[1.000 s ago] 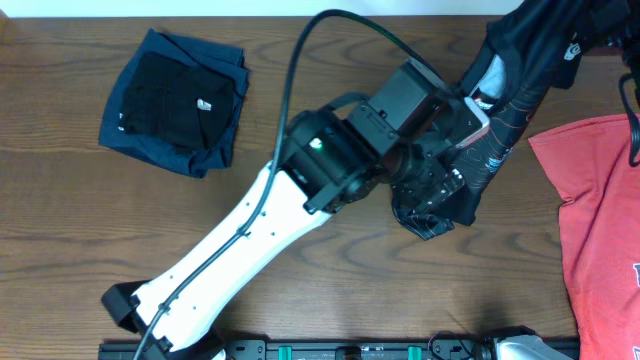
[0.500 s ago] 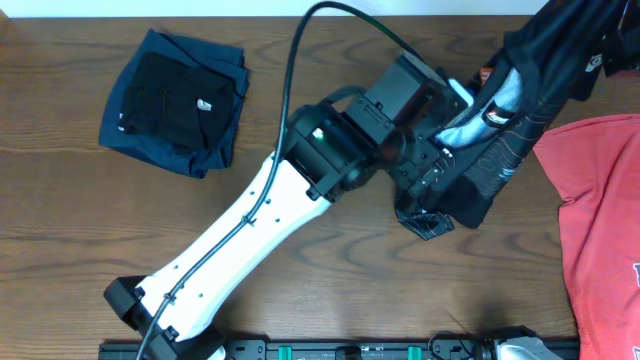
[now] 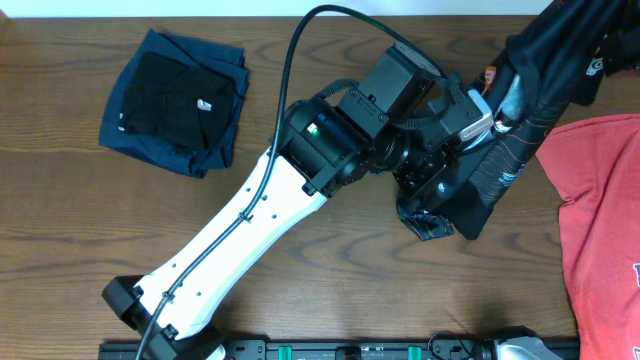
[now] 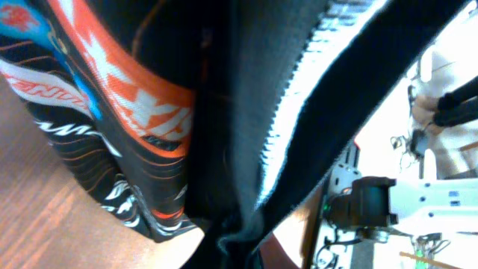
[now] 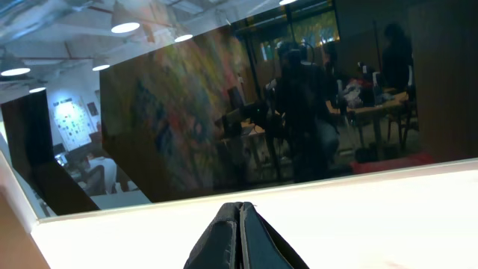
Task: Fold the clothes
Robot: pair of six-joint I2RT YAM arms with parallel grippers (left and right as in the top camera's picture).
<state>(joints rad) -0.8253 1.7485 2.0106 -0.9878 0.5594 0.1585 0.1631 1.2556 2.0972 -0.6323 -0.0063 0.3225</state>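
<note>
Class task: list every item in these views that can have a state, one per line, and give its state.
black zip jersey, held up in the air, bunched, not folded
navy and black garments, folded, lying in a stack
red T-shirt, spread out unfolded, partly out of view
left gripper, nearly shut on the jersey, fingers partly hidden
right gripper, fingers pressed shut

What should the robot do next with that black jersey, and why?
Probably lower the jersey and spread it flat on the table: it hangs bunched in the air, only its lower tip near the wood, so folding cannot start yet.
</note>
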